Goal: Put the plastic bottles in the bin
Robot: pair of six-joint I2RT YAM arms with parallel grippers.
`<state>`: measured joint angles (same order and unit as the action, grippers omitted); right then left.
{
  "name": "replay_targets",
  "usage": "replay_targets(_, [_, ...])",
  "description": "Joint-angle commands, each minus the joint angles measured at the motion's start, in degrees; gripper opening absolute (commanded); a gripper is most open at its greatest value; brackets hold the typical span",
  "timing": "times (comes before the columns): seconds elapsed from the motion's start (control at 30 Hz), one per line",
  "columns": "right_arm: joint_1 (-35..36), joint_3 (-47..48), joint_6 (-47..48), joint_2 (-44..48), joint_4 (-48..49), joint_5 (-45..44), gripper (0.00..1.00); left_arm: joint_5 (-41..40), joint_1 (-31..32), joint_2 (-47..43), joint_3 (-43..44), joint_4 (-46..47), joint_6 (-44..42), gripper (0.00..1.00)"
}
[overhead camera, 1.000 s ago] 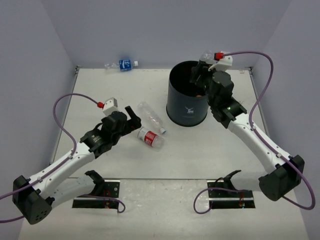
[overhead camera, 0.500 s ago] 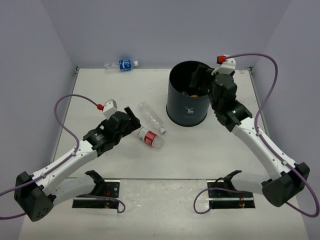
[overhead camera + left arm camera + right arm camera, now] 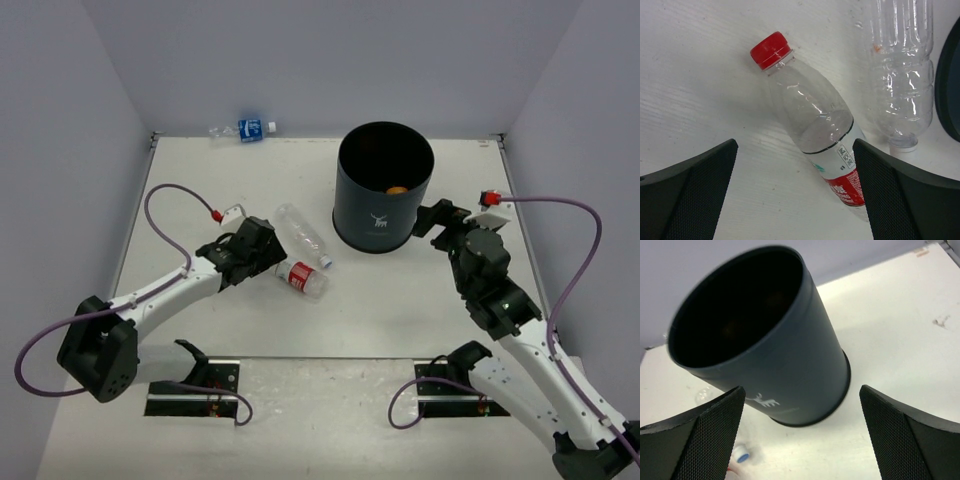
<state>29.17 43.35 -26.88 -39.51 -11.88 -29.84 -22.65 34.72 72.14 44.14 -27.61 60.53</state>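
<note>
The black bin (image 3: 385,195) stands at the back centre, with something orange (image 3: 397,189) inside it. A clear red-capped, red-labelled bottle (image 3: 301,278) lies on the table, with a clear unlabelled bottle (image 3: 300,234) beside it. My left gripper (image 3: 271,253) is open and low, just left of the red-labelled bottle. In the left wrist view that bottle (image 3: 815,125) lies between my open fingers (image 3: 690,200), its cap pointing away, and the unlabelled bottle (image 3: 902,75) lies to the right. My right gripper (image 3: 433,219) is open and empty, just right of the bin (image 3: 790,355). A blue-labelled bottle (image 3: 250,128) lies at the back wall.
The enclosure walls close the table at the left, back and right. The unlabelled bottle's blue cap (image 3: 742,457) lies close to the bin's foot. The bin's dark edge (image 3: 950,85) shows at the right of the left wrist view.
My right arm has pulled back from over the bin's mouth to beside its right side. My left gripper has dropped and closed in on the red-labelled bottle.
</note>
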Motion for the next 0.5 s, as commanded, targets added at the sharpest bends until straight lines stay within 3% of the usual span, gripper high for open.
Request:
replay_targets(0.0, [-0.1, -2.9, -3.8, 1.7, -1.7, -1.9, 0.99, 0.3, -0.9, 2.9, 2.3, 4.1, 1.1, 1.00])
replay_targets(0.47, [-0.1, -2.5, -5.3, -1.5, -3.0, 0.1, 0.99, -0.8, -0.8, 14.3, 3.6, 7.3, 4.5, 1.00])
